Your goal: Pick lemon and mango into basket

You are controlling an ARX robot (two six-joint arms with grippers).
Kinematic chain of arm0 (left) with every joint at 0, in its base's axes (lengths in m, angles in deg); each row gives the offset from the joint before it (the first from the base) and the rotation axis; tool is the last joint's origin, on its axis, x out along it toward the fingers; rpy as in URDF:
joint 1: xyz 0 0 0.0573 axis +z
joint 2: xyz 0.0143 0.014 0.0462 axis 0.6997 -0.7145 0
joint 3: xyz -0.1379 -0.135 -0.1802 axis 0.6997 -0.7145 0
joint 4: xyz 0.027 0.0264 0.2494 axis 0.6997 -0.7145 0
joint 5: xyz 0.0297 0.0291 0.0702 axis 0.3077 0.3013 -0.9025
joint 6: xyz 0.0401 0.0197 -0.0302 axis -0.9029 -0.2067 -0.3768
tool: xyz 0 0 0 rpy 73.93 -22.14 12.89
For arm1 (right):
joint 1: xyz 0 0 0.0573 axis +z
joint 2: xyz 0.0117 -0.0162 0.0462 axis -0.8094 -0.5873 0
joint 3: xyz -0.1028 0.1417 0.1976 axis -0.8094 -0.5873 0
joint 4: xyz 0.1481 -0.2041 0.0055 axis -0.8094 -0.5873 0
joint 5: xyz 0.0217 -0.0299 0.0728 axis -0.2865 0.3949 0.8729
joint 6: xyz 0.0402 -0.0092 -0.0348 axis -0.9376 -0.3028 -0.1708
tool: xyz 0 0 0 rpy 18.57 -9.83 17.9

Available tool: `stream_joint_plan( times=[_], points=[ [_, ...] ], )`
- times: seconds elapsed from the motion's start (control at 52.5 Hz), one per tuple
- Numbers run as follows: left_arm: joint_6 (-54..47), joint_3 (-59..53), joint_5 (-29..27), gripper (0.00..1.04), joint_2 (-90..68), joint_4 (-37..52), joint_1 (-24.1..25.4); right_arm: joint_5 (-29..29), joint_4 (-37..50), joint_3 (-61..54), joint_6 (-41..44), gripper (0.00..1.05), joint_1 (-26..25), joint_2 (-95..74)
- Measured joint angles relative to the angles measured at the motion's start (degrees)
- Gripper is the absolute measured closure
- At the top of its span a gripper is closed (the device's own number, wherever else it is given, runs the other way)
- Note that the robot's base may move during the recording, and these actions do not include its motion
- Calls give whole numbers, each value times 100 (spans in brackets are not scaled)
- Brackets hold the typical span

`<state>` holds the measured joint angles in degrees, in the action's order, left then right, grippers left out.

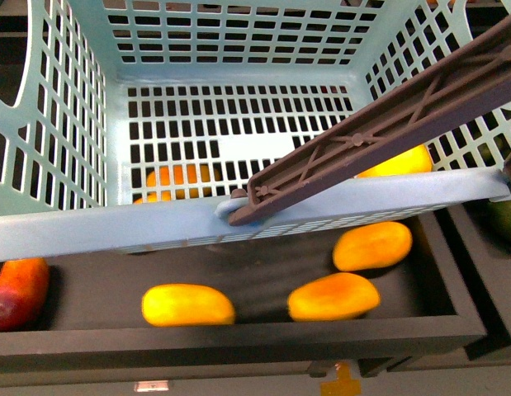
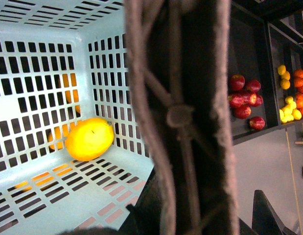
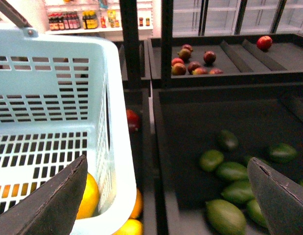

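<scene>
Front view: the lemon (image 1: 399, 162) lay by the basket's (image 1: 90, 231) right wall. The mango (image 1: 187, 304) sat apart in the dark tray (image 1: 238, 338), likely firm and slippery, best pinched mid-body. Left wrist view: the handle (image 2: 180, 117) blocked the gap between the left gripper's parted fingertips, so whether they held anything was unreadable. Right wrist view: the right gripper (image 3: 167, 161) was spread and empty.

Lemon (image 2: 89, 139) in basket (image 1: 90, 231) corner (right side); mango (image 1: 187, 305) in tray (image 1: 238, 337) beneath, two more rightward.

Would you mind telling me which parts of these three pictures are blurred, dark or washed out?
Left wrist view: the handle fills the middle, close and blurred, while the lemon is sharp. Right wrist view: the fingers are soft and the far shelves look washed out. Front view: the tray is dark.
</scene>
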<state>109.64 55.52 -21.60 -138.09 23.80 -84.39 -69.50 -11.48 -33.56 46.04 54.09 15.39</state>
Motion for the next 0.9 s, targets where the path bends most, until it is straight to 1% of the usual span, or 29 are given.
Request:
stream_joint_plan(
  times=[0.629,0.895],
  points=[
    [4,0,15,100,0,0,0,-2,0,0,0,9,-2,9],
    [-83,4,-140,100,2,0,96,24,0,0,2,9,0,-2]
  ],
)
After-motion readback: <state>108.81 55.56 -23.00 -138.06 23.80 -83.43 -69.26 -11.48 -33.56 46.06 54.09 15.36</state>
